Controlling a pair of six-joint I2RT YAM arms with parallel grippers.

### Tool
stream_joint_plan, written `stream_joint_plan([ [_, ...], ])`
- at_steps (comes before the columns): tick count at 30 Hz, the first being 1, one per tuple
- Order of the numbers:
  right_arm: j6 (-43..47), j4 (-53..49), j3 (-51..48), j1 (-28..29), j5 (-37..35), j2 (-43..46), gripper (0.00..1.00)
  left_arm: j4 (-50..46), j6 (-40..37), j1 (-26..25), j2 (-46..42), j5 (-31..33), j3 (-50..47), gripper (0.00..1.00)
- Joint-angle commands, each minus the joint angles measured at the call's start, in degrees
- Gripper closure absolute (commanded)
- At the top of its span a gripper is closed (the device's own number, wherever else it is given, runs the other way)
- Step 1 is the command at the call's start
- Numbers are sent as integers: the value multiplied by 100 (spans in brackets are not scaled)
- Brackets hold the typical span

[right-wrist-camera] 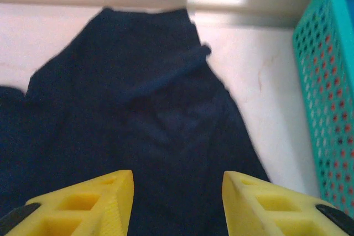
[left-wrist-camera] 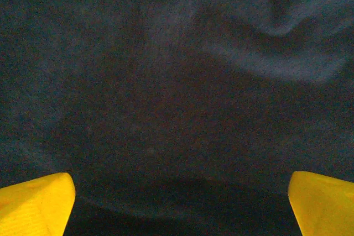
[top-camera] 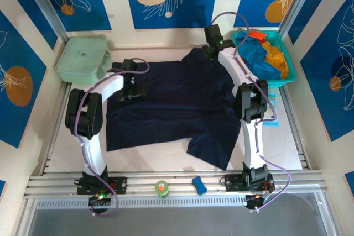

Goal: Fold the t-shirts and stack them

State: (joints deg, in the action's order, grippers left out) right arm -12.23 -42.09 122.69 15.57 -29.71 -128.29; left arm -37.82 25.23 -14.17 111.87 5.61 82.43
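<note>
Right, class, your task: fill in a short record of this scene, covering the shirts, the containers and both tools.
Navy t-shirt: spread on the table, not yet folded
Basket: far right, holds a blue shirt and an orange shirt
Green box: far left corner
Left tool: open, close over navy cloth
Right tool: open, above the shirt's far edge, beside the basket

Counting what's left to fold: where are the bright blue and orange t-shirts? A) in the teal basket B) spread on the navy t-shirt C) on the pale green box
A: the bright blue t-shirt and orange t-shirt lie bunched inside the teal basket, far right.
</note>
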Motion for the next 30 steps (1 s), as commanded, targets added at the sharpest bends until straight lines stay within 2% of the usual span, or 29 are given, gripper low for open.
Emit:
stream_joint_plan([
  [1, -1007, -456, -559, -122, 534, 199, 55, -190, -125, -41, -274, 45, 268, 1],
  [6, -1563, -413, -1379, -490, 1070, 64, 62, -247, -215, -25, -205, 134, 512, 1],
  [10, -1666, -544, -1534, -658, 995, -208, 66, -392, -315, 32, 146, 368, 1088, 4],
  [13, -1713, -531, -1709, -737, 946, -274, 67, -468, -361, 104, 641, 389, 1743, 7],
  [17, -1757, -521, -1612, -812, 1258, -444, 68, -727, -379, 192, 1487, 301, 2717, 11],
  [24, -1792, -1423, 53, -832, 1310, -1459, 69, -1220, -396, 306, 2738, 30, 3973, 13],
  [30, -1851, -2145, 2359, -902, 1706, -2633, 68, -1465, -423, 401, 3321, -15, 4665, 13],
])
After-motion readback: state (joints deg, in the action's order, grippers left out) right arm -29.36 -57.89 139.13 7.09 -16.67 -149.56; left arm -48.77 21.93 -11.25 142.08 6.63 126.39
